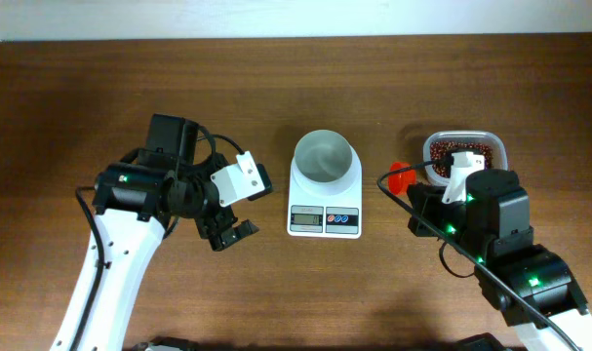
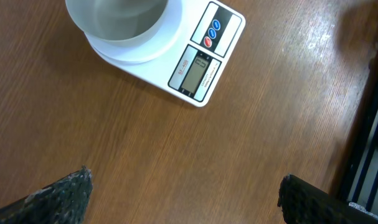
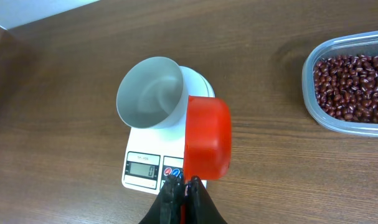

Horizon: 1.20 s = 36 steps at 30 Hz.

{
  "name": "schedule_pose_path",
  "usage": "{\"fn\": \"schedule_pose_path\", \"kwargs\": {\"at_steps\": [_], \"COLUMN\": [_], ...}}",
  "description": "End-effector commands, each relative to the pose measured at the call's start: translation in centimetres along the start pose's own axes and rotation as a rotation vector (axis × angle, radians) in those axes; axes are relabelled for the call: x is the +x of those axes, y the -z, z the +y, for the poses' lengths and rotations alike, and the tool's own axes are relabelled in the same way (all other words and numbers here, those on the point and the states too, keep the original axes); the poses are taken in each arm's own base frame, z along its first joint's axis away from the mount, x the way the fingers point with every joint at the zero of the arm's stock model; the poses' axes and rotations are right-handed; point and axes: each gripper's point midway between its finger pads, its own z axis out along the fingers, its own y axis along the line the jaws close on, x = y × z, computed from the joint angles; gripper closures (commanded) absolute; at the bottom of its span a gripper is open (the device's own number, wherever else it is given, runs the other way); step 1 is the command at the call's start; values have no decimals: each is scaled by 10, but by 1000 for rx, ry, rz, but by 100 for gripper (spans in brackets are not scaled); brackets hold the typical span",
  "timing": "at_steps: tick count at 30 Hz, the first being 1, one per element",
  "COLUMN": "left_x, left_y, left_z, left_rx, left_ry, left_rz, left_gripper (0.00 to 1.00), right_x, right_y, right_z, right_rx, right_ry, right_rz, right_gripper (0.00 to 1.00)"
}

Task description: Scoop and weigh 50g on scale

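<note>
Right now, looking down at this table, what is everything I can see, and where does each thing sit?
table: one, brown wood, under everything
scale: one, white with a grey display and blue and red buttons, middle of the table
bowl: one, white, empty, on top of the scale
tub: one, clear plastic, at the right, apart from the scale
beans: many, dark red, inside the tub
scoop: one, red, held above the table between scale and tub
arms: two, white and black, one on each side
left claw: one, black, open and empty, left of the scale
right claw: one, black, shut on the scoop's handle
</note>
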Motion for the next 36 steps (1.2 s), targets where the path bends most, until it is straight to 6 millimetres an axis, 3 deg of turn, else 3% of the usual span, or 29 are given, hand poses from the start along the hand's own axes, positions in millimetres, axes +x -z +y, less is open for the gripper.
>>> {"fn": "schedule_pose_path", "kwargs": {"at_steps": [1, 12, 16, 27, 31, 33, 36], "left_x": [-7, -13, 1, -2, -2, -2, -2], "left_y": [-2, -4, -19, -19, -19, -19, -19], "left_z": [-8, -6, -12, -8, -8, -8, -8], "left_rx": [40, 39, 71, 55, 55, 55, 55], "left_ry": [-16, -27, -7, -17, -17, -17, -17], "left_rz": [-44, -80, -57, -68, -68, -68, -68], "left_gripper": [1, 1, 1, 1, 1, 1, 1], "right_x": [-8, -8, -8, -8, -20, -28, -47], "right_y": [5, 5, 5, 5, 11, 19, 37], "right_z": [1, 1, 1, 1, -4, -13, -47], "right_rx": [3, 3, 3, 4, 52, 127, 400], "right_ry": [3, 2, 2, 11, 110, 146, 195], "right_rz": [-26, -26, -25, -27, -67, -65, 5], "right_gripper": [96, 96, 96, 96, 96, 96, 96]}}
